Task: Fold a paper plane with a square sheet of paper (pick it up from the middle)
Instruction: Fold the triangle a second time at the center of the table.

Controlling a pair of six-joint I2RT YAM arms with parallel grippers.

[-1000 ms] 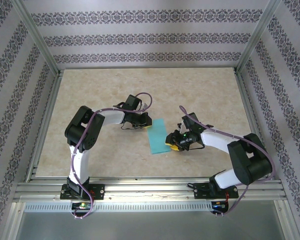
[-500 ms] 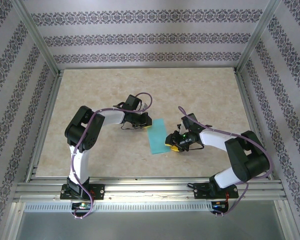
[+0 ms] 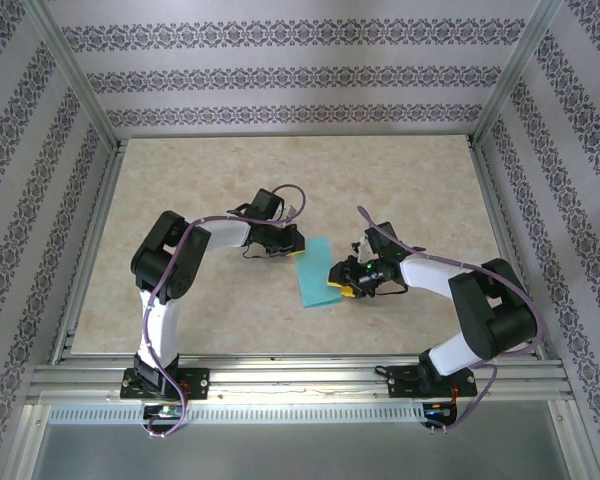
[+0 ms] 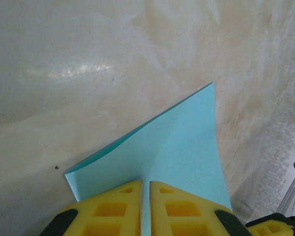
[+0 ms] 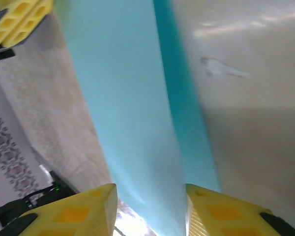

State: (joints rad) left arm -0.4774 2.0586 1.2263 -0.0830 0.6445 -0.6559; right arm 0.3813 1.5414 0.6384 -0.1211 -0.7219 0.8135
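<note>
The square sheet of paper point(image 3: 313, 275) is turquoise and lies folded on the table between the two arms. My left gripper point(image 3: 296, 243) is at its far corner. In the left wrist view the yellow fingers point(image 4: 113, 206) are shut on the paper point(image 4: 182, 142), whose two layers fan out ahead. My right gripper point(image 3: 337, 285) is at the sheet's right edge. In the right wrist view it point(image 5: 150, 196) stands open, with the paper point(image 5: 128, 98) running lengthwise between the spread fingers and a darker layer along its right side.
The beige marbled table point(image 3: 400, 180) is ringed by aluminium frame rails point(image 3: 300, 378) and patterned walls. The left gripper's yellow fingers point(image 5: 19, 19) show at the top left of the right wrist view.
My right gripper has crept slightly up and left over the paper's right edge. The left gripper has kept its hold and place.
</note>
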